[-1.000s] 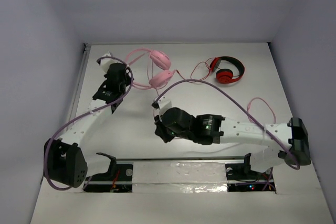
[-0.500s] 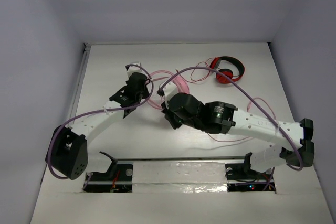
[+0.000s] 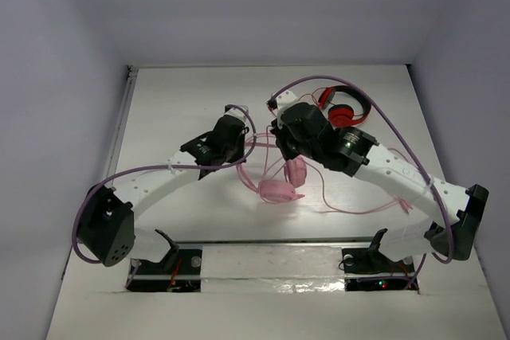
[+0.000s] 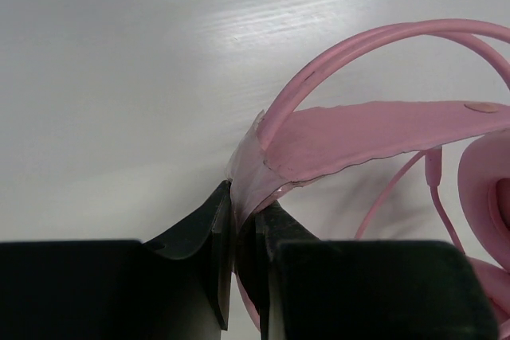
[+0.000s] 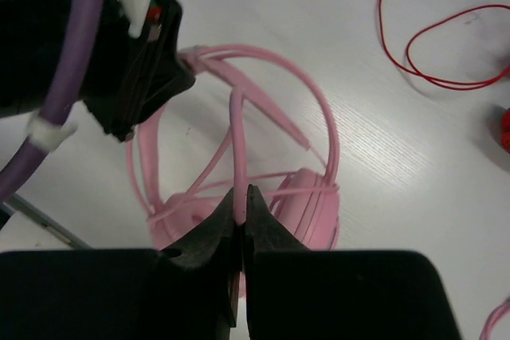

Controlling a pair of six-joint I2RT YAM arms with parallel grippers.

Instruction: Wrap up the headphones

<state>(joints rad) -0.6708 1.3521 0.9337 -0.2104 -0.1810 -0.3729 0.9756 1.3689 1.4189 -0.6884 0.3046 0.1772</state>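
The left hand is seen clamped tight on the headband, pinched right where the padded strip meets its thin pink hoops. The right hand is closed as well, with a thin pink strand caught between its tips; it is taken to be the cable, though where it joins cannot be traced. Between the two hands the headphones are held over the middle of the counter, the earcups lying below the right hand. Whether they are resting on the counter or hanging just above it cannot be told. More pink cable is seen trailing loose across the counter toward the right arm. The red headphones and the red cable are left lying near the far side, just behind the right hand.

The wrapping is judged to be barely begun: a few loose strands are draped across the earcups and the open middle of the headphones, nothing snug. What is called for next is a firm anchor from the left hand while the strand is carried round the band by the right hand, with slack fed steadily so that nothing is snagged.
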